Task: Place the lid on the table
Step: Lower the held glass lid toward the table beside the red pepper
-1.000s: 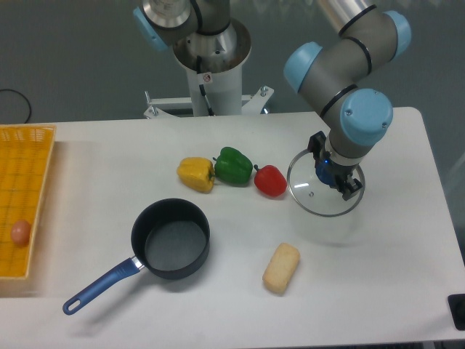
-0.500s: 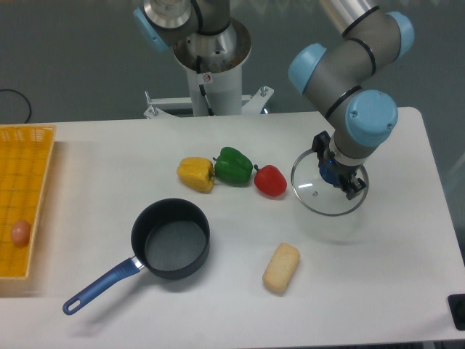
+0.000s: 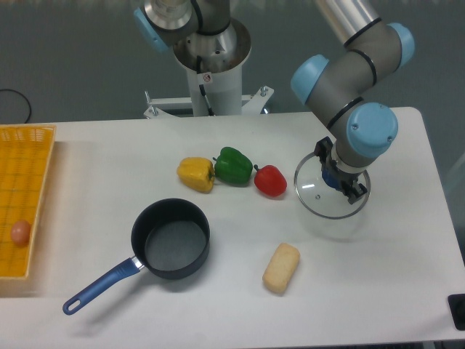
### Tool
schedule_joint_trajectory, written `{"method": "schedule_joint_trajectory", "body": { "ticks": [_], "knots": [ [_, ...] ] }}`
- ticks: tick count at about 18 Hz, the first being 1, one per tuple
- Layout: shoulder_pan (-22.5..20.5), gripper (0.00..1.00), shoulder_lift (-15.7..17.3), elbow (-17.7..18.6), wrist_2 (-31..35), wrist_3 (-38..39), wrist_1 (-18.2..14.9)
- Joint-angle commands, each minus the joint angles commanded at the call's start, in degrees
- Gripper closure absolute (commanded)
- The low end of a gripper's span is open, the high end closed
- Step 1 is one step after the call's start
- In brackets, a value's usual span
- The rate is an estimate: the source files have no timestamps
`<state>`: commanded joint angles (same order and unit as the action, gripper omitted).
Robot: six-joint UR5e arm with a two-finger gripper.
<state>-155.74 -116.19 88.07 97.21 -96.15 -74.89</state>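
Note:
The round glass lid (image 3: 320, 196) with its thin metal rim hangs level just above the white table (image 3: 218, 291), at the right side. My gripper (image 3: 336, 178) points down over the lid's centre and is shut on its dark blue knob. A faint shadow lies on the table below the lid. The dark saucepan (image 3: 171, 238) with a blue handle stands uncovered at the front left, well away from the lid.
A red pepper (image 3: 270, 180), green pepper (image 3: 233, 166) and yellow pepper (image 3: 196, 174) lie in a row left of the lid. A bread roll (image 3: 280, 267) lies in front. A yellow mesh tray (image 3: 22, 203) holding an egg (image 3: 20, 232) stands at the far left.
The gripper has carried the lid a little to the right and slightly lower over the table. Everything else stays put.

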Motion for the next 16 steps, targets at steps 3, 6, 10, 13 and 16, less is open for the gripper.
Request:
{"method": "schedule_joint_trajectory", "body": {
  "ticks": [3, 6, 10, 13, 16],
  "knots": [
    [0.18, 0.4, -1.05, 0.0, 0.0, 0.0, 1.75],
    [0.87, 0.4, -2.37, -0.61, 0.0, 0.0, 3.17],
    [1.32, 0.4, -3.52, -1.06, 0.0, 0.0, 3.17],
    [1.41, 0.4, -3.96, -0.97, 0.0, 0.0, 3.26],
    [1.32, 0.4, -4.31, -0.7, 0.0, 0.09, 3.26]
  ]
}}
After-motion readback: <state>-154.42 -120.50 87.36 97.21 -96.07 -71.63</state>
